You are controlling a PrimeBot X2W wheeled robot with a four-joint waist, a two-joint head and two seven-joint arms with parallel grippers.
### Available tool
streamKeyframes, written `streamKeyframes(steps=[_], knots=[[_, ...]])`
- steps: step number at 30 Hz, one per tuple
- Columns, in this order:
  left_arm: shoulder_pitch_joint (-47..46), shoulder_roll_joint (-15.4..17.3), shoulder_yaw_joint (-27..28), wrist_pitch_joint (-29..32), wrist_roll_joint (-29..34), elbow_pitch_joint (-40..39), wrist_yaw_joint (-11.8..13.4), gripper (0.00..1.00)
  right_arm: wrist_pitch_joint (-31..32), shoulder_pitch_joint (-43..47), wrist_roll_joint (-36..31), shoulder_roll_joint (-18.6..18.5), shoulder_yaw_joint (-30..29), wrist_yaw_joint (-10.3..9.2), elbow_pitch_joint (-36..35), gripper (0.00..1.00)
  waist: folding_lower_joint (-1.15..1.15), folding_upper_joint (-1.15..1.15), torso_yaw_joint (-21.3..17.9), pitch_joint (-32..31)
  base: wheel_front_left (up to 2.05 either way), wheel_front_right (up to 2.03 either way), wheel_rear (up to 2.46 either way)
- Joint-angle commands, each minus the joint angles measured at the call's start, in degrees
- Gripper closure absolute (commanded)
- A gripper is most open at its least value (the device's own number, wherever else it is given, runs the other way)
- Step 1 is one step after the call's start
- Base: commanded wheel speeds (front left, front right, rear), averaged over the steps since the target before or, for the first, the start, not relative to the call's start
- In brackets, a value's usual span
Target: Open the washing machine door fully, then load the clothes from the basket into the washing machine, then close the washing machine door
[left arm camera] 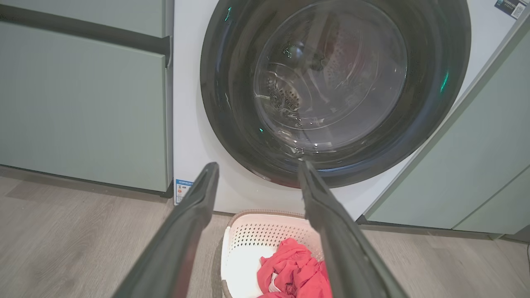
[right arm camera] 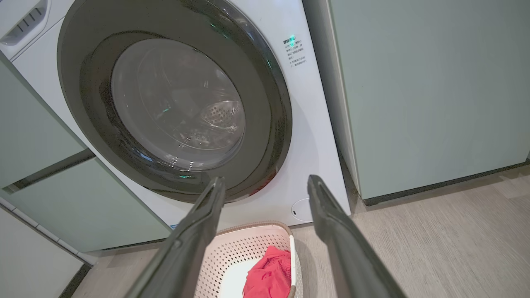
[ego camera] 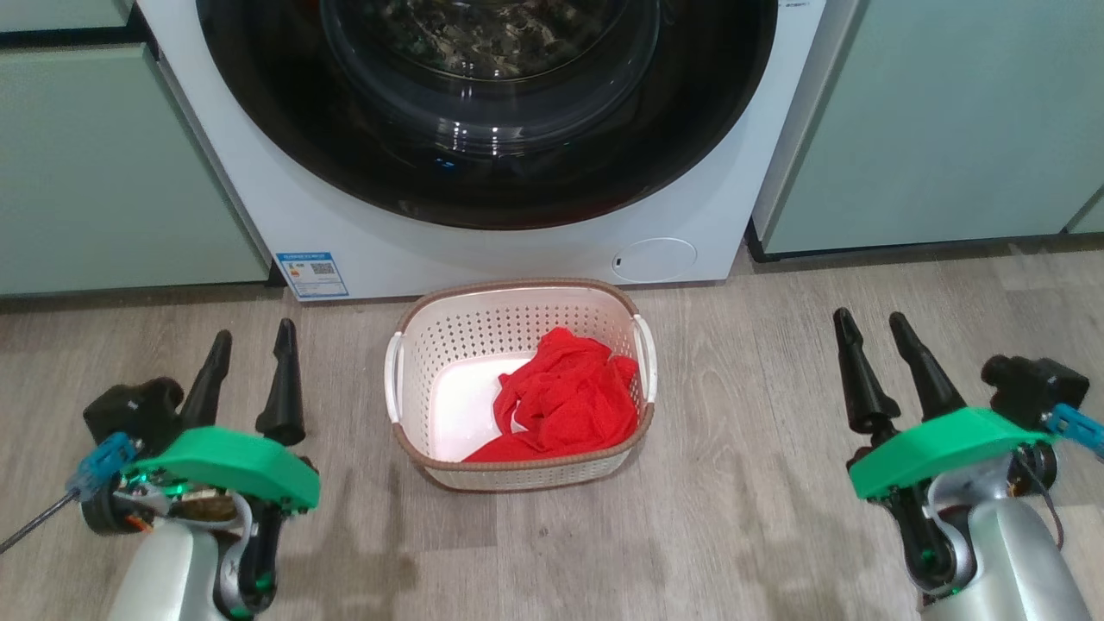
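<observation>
The white washing machine (ego camera: 517,250) stands straight ahead, its round black-rimmed door (ego camera: 492,103) shut flat against the front. On the floor just before it sits the cream basket (ego camera: 517,304) with the red clothes (ego camera: 569,401) bunched in its right half. My left gripper (ego camera: 250,341) hangs open at the lower left, well left of the basket. My right gripper (ego camera: 873,328) hangs open at the lower right, well right of it. Both wrist views look past empty fingers at the door (left arm camera: 335,87) (right arm camera: 174,99) and the basket (left arm camera: 265,231) (right arm camera: 252,244).
Pale green cabinets (ego camera: 103,172) (ego camera: 940,121) flank the machine on both sides. Grey wood-look floor (ego camera: 742,517) surrounds the basket. A blue sticker (ego camera: 312,274) and a small round flap (ego camera: 654,259) sit low on the machine's front.
</observation>
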Motion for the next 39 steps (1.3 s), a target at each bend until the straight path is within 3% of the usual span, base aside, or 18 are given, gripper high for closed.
streamKeyframes(steps=[1, 39], knots=[[-3.6, 1.5, 1.2, -0.9, 1.7, -1.5, 0.4, 0.0, -0.7, -3.4, -1.8, 0.0, 1.2, 0.0, -2.2, 0.0, 0.0, 0.0, 0.0, 0.1, 0.0, 0.0, 0.0], [-5.2, 0.9, 2.2, -4.6, 15.3, 3.0, 2.5, 0.0, -3.7, -3.3, -17.3, 0.0, 3.2, 0.0, 0.0, 0.0, 0.0, 0.0, 0.1, 0.2, 0.0, 0.0, 0.0]])
